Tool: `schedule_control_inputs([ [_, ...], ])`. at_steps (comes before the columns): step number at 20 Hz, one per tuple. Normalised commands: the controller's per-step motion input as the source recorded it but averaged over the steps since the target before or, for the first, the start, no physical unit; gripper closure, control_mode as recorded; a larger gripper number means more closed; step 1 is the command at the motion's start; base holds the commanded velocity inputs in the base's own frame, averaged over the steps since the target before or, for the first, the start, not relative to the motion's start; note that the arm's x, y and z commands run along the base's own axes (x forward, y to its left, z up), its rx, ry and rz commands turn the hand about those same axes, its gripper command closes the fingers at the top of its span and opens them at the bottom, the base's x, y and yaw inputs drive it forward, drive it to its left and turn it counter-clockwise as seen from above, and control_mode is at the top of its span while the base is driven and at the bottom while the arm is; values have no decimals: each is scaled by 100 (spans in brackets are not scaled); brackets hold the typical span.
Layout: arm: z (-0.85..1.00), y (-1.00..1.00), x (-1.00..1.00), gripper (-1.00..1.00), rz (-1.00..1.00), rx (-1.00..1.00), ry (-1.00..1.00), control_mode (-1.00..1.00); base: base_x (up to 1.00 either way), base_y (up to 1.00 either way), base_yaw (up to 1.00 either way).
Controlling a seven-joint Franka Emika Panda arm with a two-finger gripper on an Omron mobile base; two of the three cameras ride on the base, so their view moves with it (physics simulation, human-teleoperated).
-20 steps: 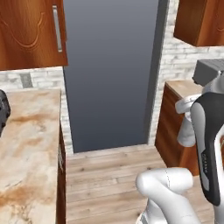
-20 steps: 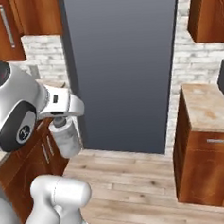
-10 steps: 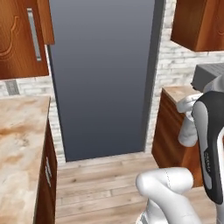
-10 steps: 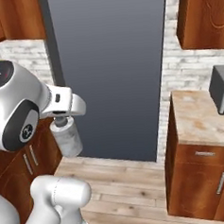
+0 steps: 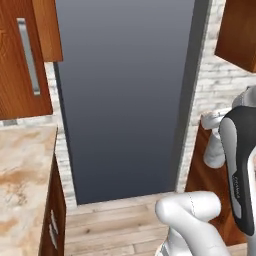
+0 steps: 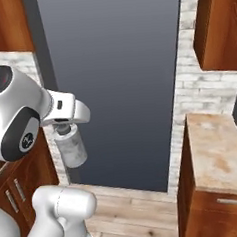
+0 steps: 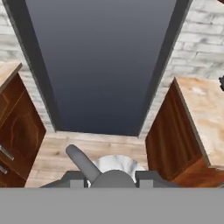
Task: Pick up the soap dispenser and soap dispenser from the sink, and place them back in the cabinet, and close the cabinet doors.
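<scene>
The fingers [image 7: 113, 176] pinch the grey-white marbled soap bottle [image 6: 71, 149] by its pump top, so it hangs in the air before the tall dark doorway [image 6: 113, 86], above the wooden floor [image 6: 132, 217], between two kitchen counters [image 7: 205, 118].

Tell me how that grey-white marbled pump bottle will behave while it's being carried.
The grey-white marbled pump bottle hangs tilted below the gripper, held near its pump, so it may swing. Its smooth body looks slippery. It seems rigid and probably light.
</scene>
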Motion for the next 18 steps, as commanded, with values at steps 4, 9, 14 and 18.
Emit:
schedule_control_inputs([
  [4,0,0,0,100,0,0,0,100,85,-1,5],
  [9,0,0,0,100,0,0,0,100,96,-4,5],
  [14,0,0,0,100,0,0,0,100,97,-25,2],
  [18,0,0,0,100,0,0,0,100,91,-44,0],
])
